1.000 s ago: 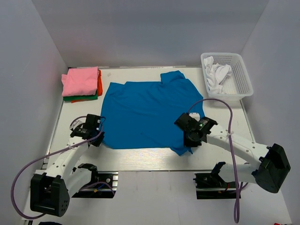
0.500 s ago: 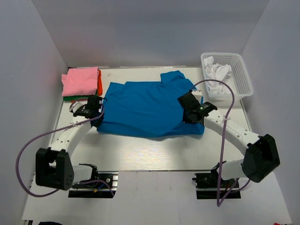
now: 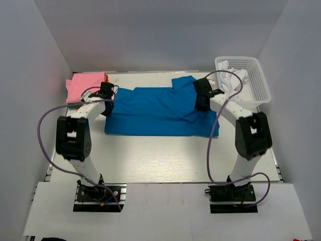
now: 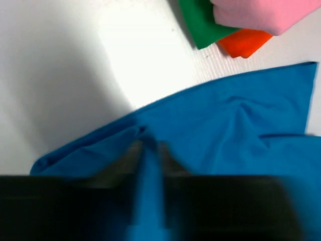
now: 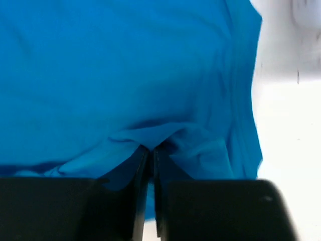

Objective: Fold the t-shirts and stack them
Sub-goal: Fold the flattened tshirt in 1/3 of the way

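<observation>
The bright blue t-shirt (image 3: 155,110) lies on the table folded in half, its near edge brought up over the far half. My left gripper (image 3: 107,95) is at the middle of its left edge. In the left wrist view its blurred jaws (image 4: 149,148) stand a little apart, with a band of blue cloth (image 4: 241,135) between them. My right gripper (image 3: 201,100) is at the far right edge. Its jaws (image 5: 150,150) are nearly together, pinching a fold of the blue cloth (image 5: 125,75). A folded pink t-shirt (image 3: 83,84) tops a stack with orange (image 4: 246,42) and green (image 4: 200,22) ones.
A white mesh basket (image 3: 261,80) at the back right holds crumpled white t-shirts (image 3: 233,75). The stack of folded shirts sits just left of my left gripper. Grey walls enclose the table on three sides. Both arms' cables loop over the table.
Both grippers carried the blue t-shirt's near edge away from the bases and over its far half, folding it. The left jaws have parted; the right jaws look barely changed.
</observation>
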Robot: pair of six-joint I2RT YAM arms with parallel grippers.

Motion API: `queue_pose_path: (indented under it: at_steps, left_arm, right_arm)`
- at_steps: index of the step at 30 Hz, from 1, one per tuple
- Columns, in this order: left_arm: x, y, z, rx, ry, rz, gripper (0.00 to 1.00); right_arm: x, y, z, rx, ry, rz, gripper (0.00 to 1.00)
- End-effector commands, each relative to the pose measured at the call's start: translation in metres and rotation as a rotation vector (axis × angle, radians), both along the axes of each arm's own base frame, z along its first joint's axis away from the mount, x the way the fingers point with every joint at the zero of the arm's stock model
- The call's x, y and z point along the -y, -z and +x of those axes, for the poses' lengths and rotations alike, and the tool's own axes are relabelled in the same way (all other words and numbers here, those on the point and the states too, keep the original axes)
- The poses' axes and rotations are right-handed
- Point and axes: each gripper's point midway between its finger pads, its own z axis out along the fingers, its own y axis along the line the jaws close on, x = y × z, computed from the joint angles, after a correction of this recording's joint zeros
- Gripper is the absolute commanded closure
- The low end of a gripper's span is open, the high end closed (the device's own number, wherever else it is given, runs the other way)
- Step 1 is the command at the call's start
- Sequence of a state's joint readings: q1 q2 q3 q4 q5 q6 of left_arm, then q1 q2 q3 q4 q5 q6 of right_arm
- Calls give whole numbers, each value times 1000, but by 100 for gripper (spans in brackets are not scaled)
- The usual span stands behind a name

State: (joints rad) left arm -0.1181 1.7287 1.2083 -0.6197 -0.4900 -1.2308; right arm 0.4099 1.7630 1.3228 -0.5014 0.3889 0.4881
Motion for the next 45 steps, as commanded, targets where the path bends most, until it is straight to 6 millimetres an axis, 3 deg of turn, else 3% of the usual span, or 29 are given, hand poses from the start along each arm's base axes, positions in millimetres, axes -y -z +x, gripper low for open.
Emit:
queue_pose_path:
  at_steps: [1, 2, 3, 4, 5, 7, 8, 10, 11, 14, 15, 16, 17, 18, 22, 32, 37, 40, 42, 43, 45]
  left_arm:
    - [-10, -15, 26, 19, -36, 16, 54]
    - [-12, -5, 27, -24, -27, 18, 38]
    - [-5, -21, 45, 11, 15, 3, 22]
    - [-3, -25, 49, 3, 43, 1, 18]
    - [-3, -28, 47, -27, 57, 11, 14]
    - [1, -38, 53, -18, 108, 33, 0]
    - [5, -35, 45, -40, 126, 39, 0]
    - [14, -38, 41, -21, 185, 5, 0]
    - [18, -30, 36, -21, 206, -11, 0]
    - [36, -22, 20, -29, 317, -85, 0]
    - [44, -24, 22, -2, 358, -93, 0]
    - [47, -22, 19, 1, 377, -102, 0]
    - [51, -12, 9, -20, 409, -121, 0]
    - [58, -16, 11, 13, 444, -120, 0]
    - [68, 4, -9, -21, 526, -145, 0]
    - [62, 40, -37, -135, 521, -145, 0]
    - [53, 52, -46, -190, 505, -111, 0]
    - [48, 55, -48, -217, 489, -88, 0]
    - [46, 53, -47, -219, 483, -77, 0]
    - [45, 53, -49, -228, 483, -78, 0]
    - [44, 50, -48, -220, 479, -69, 0]
  right_arm:
    - [-5, -26, 60, 123, -26, 27, 85]
    - [-2, -1, 69, 68, -59, 2, 71]
    - [-6, -15, 86, 103, -68, 14, 56]
    - [-14, -14, 85, 58, -115, 31, 44]
    - [-15, -13, 88, 49, -130, 23, 24]
    - [-18, -4, 70, -1, -169, 23, 13]
    - [-19, 1, 56, -23, -188, 43, 10]
    - [-31, -14, 50, 41, -230, 117, 10]
    - [-32, -7, 22, 10, -248, 162, 10]
    - [-52, 7, -10, -17, -328, 302, 10]
    - [-55, 5, -14, -10, -340, 319, 10]
    - [-54, 15, -22, -35, -345, 325, 10]
    - [-59, 20, -27, -44, -365, 338, 10]
    - [-58, 25, -27, -60, -358, 341, 10]
    - [-67, 39, -26, -91, -378, 371, 10]
    - [-89, 47, -4, -79, -404, 447, 10]
    - [-106, 25, 39, 86, -315, 560, 10]
    - [-117, -3, 76, 270, -308, 612, 10]
    - [-120, -4, 92, 288, -291, 622, 10]
    - [-117, -20, 108, 312, -253, 586, 10]
    - [-113, -15, 113, 303, -269, 518, 10]
